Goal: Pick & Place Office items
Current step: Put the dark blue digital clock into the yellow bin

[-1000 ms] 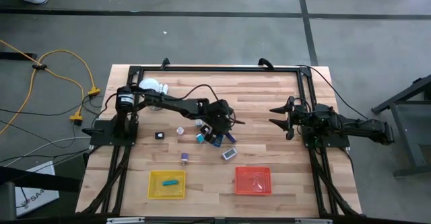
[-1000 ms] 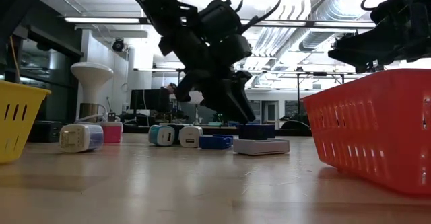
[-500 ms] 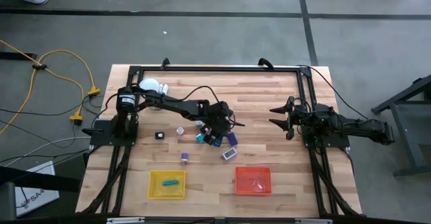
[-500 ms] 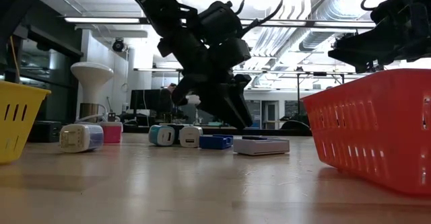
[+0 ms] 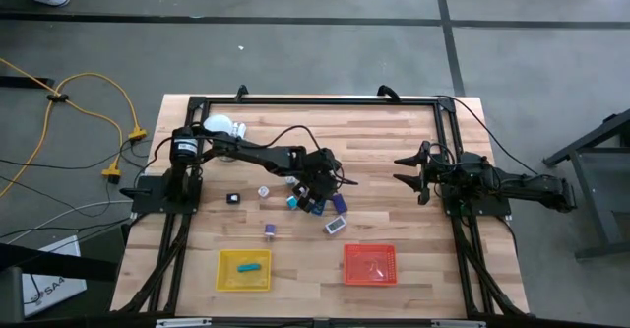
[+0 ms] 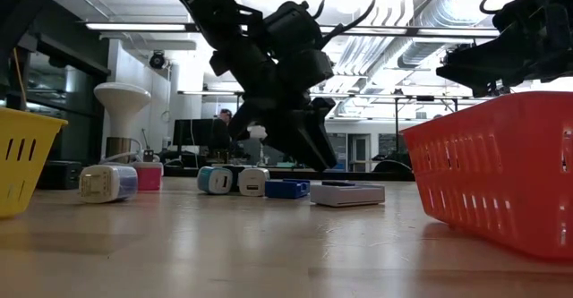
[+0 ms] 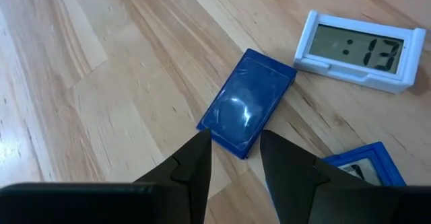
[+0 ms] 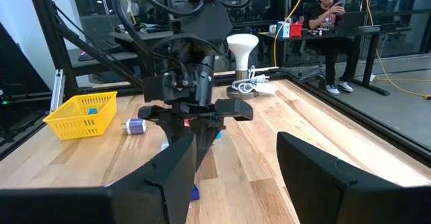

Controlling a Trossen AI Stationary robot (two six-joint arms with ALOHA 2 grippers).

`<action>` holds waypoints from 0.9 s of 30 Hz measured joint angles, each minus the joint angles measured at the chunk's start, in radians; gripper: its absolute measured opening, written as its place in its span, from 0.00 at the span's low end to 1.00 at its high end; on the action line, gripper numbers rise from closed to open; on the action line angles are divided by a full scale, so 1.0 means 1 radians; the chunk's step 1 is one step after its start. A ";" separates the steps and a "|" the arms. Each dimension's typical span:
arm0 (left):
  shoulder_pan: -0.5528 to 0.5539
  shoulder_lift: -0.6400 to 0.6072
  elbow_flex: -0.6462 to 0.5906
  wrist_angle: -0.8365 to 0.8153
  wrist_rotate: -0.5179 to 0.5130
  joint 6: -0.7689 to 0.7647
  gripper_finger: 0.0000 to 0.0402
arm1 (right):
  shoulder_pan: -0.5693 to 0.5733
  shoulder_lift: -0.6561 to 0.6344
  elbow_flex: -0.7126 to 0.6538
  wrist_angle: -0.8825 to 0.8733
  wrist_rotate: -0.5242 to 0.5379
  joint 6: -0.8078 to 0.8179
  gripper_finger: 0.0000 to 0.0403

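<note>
My left gripper [image 5: 320,203] [image 7: 234,146] is open and low over the middle of the table. A flat blue block [image 7: 246,113] [image 5: 338,202] lies flat on the wood, and its near end sits between my two fingertips; I cannot tell whether they touch it. A white digital clock [image 7: 357,49] [image 5: 335,226] lies beyond it and a blue clock [image 7: 360,170] beside it. More small items lie to the left: a teal one [image 5: 293,200], a white one [image 5: 264,191], a black one [image 5: 232,198] and a purple roll [image 5: 270,230]. My right gripper [image 5: 409,170] [image 8: 236,163] hovers open over the table's right part.
A yellow mesh tray [image 5: 243,270] with a teal item [image 5: 249,266] inside and an orange mesh tray [image 5: 369,264] sit near the table's near edge. A white globe [image 5: 221,126] stands at the far left. Bare wood shows between the two arms. A person sits beyond the table [image 8: 330,9].
My left gripper has kept still over the blue block. No item has moved except the blue block, which has come down flat on the table.
</note>
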 joint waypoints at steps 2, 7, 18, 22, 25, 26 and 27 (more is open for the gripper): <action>0.000 0.000 0.000 0.000 0.000 0.000 0.30 | 0.000 0.000 0.000 0.000 0.000 0.000 0.48; 0.000 0.000 0.000 -0.002 0.000 -0.003 0.30 | 0.000 0.000 0.000 0.000 0.000 0.000 0.48; 0.000 0.000 0.002 -0.035 0.000 -0.053 0.30 | 0.000 0.000 0.000 0.000 0.000 0.000 0.48; 0.000 0.000 0.002 -0.045 0.000 -0.089 0.30 | 0.000 0.000 0.000 0.001 0.000 0.000 0.48; 0.000 0.000 0.002 -0.049 0.000 -0.099 0.30 | 0.000 0.000 0.000 0.001 0.000 0.000 0.48; 0.000 -0.001 0.002 -0.049 0.000 -0.100 0.30 | 0.000 0.000 0.000 0.001 0.000 0.000 0.48; 0.000 -0.001 0.002 -0.048 0.000 -0.101 0.30 | 0.000 0.000 0.000 0.001 0.000 0.000 0.48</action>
